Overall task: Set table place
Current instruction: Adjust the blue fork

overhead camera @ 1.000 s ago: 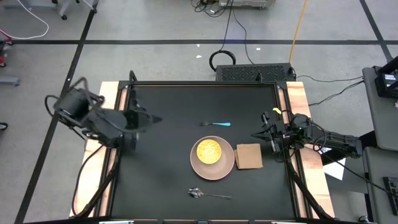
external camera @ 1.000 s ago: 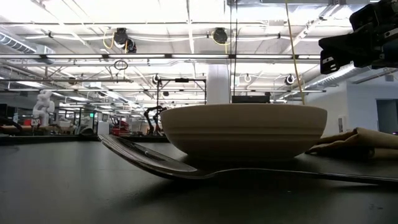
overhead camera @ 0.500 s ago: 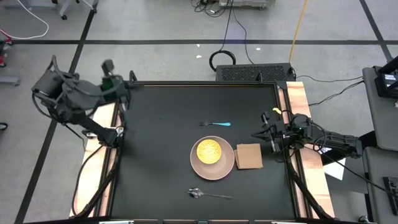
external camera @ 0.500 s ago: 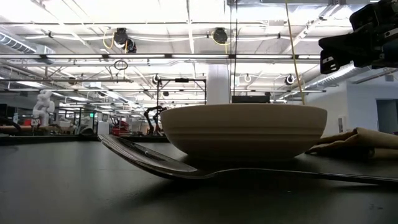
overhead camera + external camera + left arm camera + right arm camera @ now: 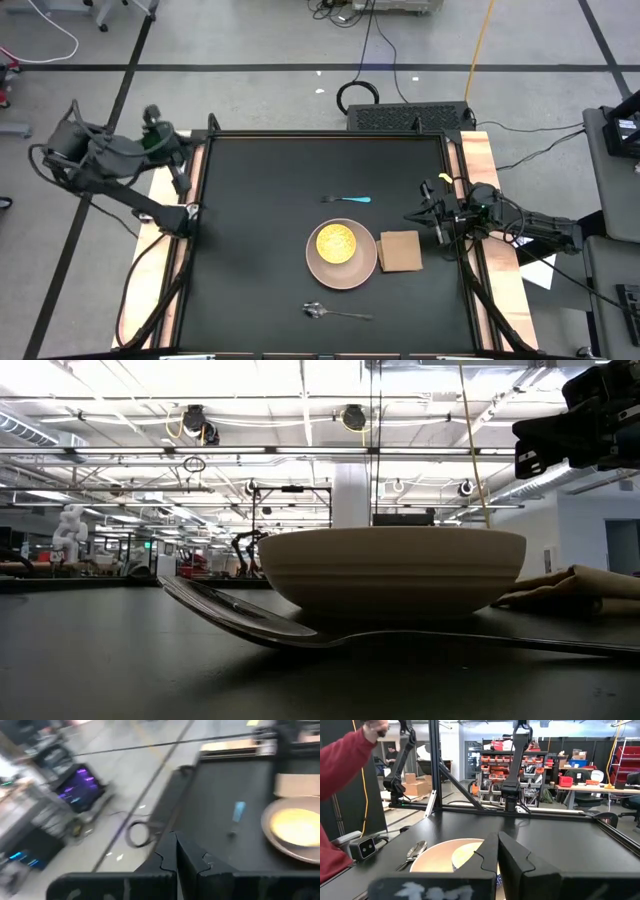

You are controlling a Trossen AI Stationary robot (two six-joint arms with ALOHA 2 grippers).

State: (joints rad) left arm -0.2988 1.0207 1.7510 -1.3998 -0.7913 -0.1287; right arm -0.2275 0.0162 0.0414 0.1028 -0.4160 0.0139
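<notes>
High view: pink plate [image 5: 345,262] sits right of table [image 5: 260,250] centre, the yellow dish [image 5: 335,242] nested in it, slightly toward its far-left part. Napkin [image 5: 400,251] lies flat, touching the plate's right edge, where a place setting wants it. Fork [image 5: 350,199] lies crosswise just beyond the plate, apart from it; spoon [image 5: 335,313] lies crosswise on the near side, also apart. Cutlery looks unaligned with the plate, so judging from layout the setting is partly done and fork and spoon likely need moving beside it.

Left gripper [image 5: 178,172] is at the table's far-left edge, above the wooden strip, fingers closed and empty, clear of all items; its wrist view looks across at fork and plate. Right gripper [image 5: 410,216] hovers by the right edge, just beyond the napkin, fingers closed, holding nothing; looks parked. Right wrist view shows a person's red sleeve [image 5: 342,780] beyond the table.
</notes>
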